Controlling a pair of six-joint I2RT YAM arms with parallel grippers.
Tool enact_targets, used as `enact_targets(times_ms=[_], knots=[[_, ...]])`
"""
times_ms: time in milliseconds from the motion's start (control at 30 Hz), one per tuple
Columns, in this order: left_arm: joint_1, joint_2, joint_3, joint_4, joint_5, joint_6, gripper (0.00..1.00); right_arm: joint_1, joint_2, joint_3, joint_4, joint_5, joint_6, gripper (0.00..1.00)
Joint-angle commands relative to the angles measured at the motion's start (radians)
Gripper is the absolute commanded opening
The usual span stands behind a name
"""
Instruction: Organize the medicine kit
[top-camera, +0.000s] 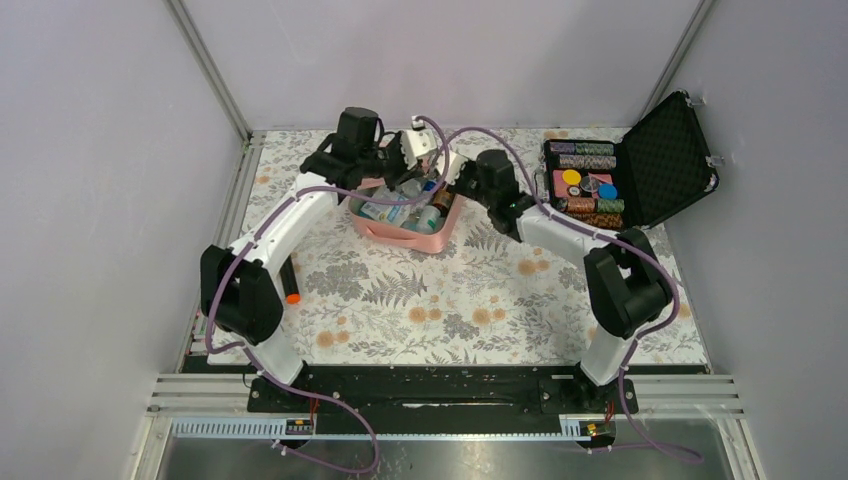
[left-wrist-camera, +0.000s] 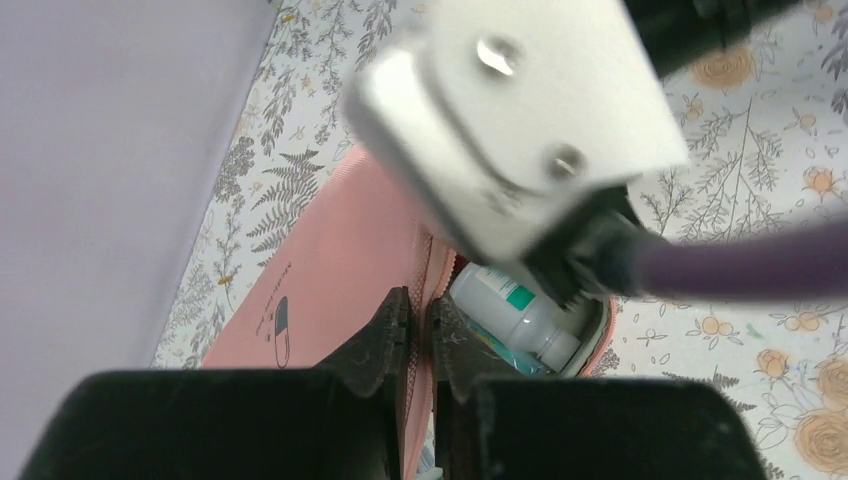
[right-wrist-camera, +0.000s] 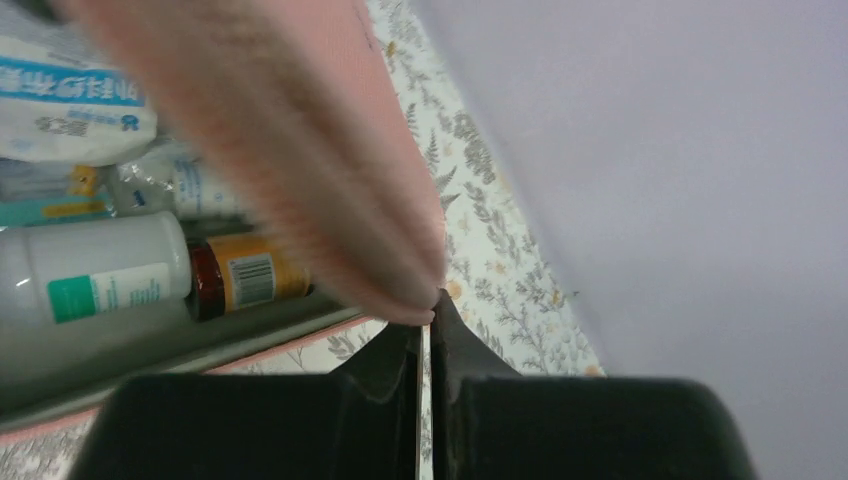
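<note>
**Inspector:** Location of the item?

**Assessor:** The pink, soft-sided, rectangular zippered medicine kit (top-camera: 405, 238) sits at the middle of the far edge of the floral-printed surface (top-camera: 420, 310). It is open, with its hinged pink lid (left-wrist-camera: 320, 260) tilted up over the contents. Inside lie a white plastic bottle with a green label (right-wrist-camera: 95, 280), a brown bottle (right-wrist-camera: 245, 275) and some packets.

**Inspector:** Handling?

**Assessor:** In my judgement it is light and limp. The fabric walls are likely to fold under a pull. Only the loaded base gives it weight, so it may slide or tip rather than hold its ground, and the loose bottles can roll. The best hold is the zipper rim of the lid near a corner, not the flat panel.

**Inspector:** Claws?

**Assessor:** The left claw (left-wrist-camera: 420, 335) is pinched narrow on the lid's zipper edge, with fabric running between its fingers. The right claw (right-wrist-camera: 425, 335) is closed, its tips meeting the lid's corner. Whether fabric is caught there cannot be told.

**Inspector:** Arm pose?

**Assessor:** Both arms reach toward the far edge with elbows raised and wrists turned inward. They meet over the kit from either side.
</note>
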Motion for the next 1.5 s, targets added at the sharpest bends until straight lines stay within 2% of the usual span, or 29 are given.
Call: enact_targets(times_ms=[0, 67, 167, 233, 367, 400, 433, 533, 567, 667, 733, 800, 833, 867, 900, 967, 1033, 1100, 1133, 1200, 1300, 1367, 1400, 1467], knots=[[0.026, -0.001, 0.05, 0.026, 0.057, -0.186, 0.0, 0.043, 0.027, -0.134, 0.552, 0.26, -0.024, 0.0], [0.03, 0.0, 0.046, 0.037, 0.069, -0.23, 0.0, 0.056, 0.023, -0.189, 0.698, 0.302, 0.009, 0.0], [0.04, 0.001, 0.036, 0.078, 0.072, -0.311, 0.0, 0.1, 0.016, -0.25, 0.818, 0.369, 0.069, 0.0], [0.052, 0.012, 0.028, 0.13, 0.078, -0.412, 0.0, 0.134, 0.009, -0.263, 0.851, 0.477, 0.18, 0.0], [0.075, 0.027, -0.004, 0.246, 0.092, -0.593, 0.0, 0.202, -0.023, -0.248, 0.625, 0.594, 0.47, 0.0], [0.077, 0.028, -0.01, 0.256, 0.096, -0.602, 0.0, 0.213, -0.032, -0.244, 0.542, 0.576, 0.534, 0.11], [0.076, 0.028, -0.014, 0.257, 0.099, -0.601, 0.0, 0.214, -0.045, -0.239, 0.457, 0.525, 0.596, 0.23], [0.076, 0.019, -0.032, 0.235, 0.118, -0.556, 0.0, 0.213, -0.078, -0.237, 0.251, 0.32, 0.67, 0.49], [0.076, 0.012, -0.042, 0.22, 0.123, -0.524, 0.0, 0.209, -0.095, -0.248, 0.203, 0.237, 0.678, 0.53], [0.072, -0.025, -0.079, 0.122, 0.12, -0.354, 0.0, 0.161, -0.184, -0.29, 0.064, 0.014, 0.736, 0.58], [0.05, -0.053, -0.124, 0.051, 0.061, -0.135, 0.0, 0.088, -0.221, -0.241, -0.107, -0.194, 0.788, 0.63], [0.033, -0.072, -0.198, 0.038, -0.051, 0.077, 0.0, -0.002, -0.229, -0.209, -0.195, -0.42, 0.838, 0.65], [0.033, -0.078, -0.235, 0.055, -0.088, 0.13, 0.04, -0.049, -0.231, -0.206, -0.202, -0.517, 0.861, 0.66], [0.033, -0.078, -0.264, 0.066, -0.112, 0.152, 0.16, -0.082, -0.232, -0.205, -0.197, -0.577, 0.881, 0.67], [0.033, -0.082, -0.286, 0.08, -0.124, 0.153, 0.33, -0.111, -0.231, -0.202, -0.192, -0.626, 0.885, 0.67], [0.036, -0.098, -0.327, 0.141, -0.127, 0.076, 0.63, -0.143, -0.22, -0.189, -0.183, -0.646, 0.882, 0.67], [0.052, -0.119, -0.338, 0.186, -0.109, -0.083, 0.77, -0.151, -0.191, -0.166, -0.167, -0.606, 0.895, 0.69], [0.074, -0.143, -0.335, 0.216, -0.1, -0.226, 0.95, -0.152, -0.139, -0.123, -0.159, -0.565, 0.927, 0.71], [0.083, -0.157, -0.337, 0.23, -0.138, -0.292, 0.99, -0.152, -0.108, -0.09, -0.168, -0.535, 0.945, 0.71], [0.097, -0.181, -0.343, 0.259, -0.319, -0.455, 0.99, -0.154, -0.046, -0.029, -0.175, -0.5, 0.985, 0.71], [0.142, -0.2, -0.34, 0.209, -0.554, -0.671, 0.99, -0.161, 0.045, 0.062, -0.152, -0.467, 1.048, 0.7], [0.206, -0.195, -0.332, 0.128, -0.576, -0.815, 0.99, -0.164, 0.107, 0.116, -0.138, -0.426, 1.054, 0.7], [0.241, -0.19, -0.336, 0.085, -0.602, -0.949, 0.99, -0.167, 0.131, 0.146, -0.135, -0.397, 1.052, 0.69], [0.328, -0.165, -0.359, 0.027, -0.493, -1.063, 0.99, -0.18, 0.176, 0.2, -0.118, -0.337, 1.064, 0.69]])
